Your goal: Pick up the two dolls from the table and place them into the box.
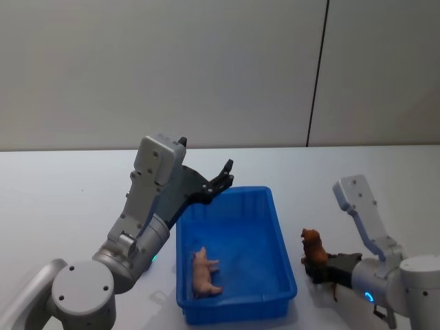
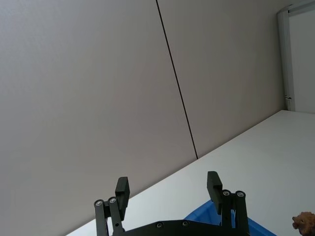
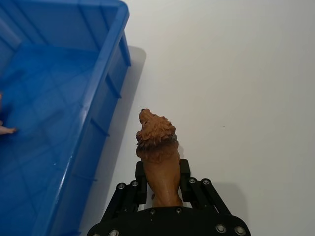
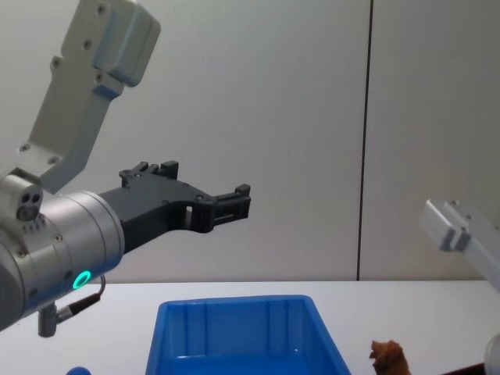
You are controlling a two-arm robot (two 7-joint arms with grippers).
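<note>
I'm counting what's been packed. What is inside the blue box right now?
One pink toy animal lies on the box floor. The left arm hides its far left corner. The brown doll is outside, beside the box, in the shut right gripper.

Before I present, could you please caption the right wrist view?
Right gripper shut on reddish-brown lion doll beside bright blue plastic box on white table.
</note>
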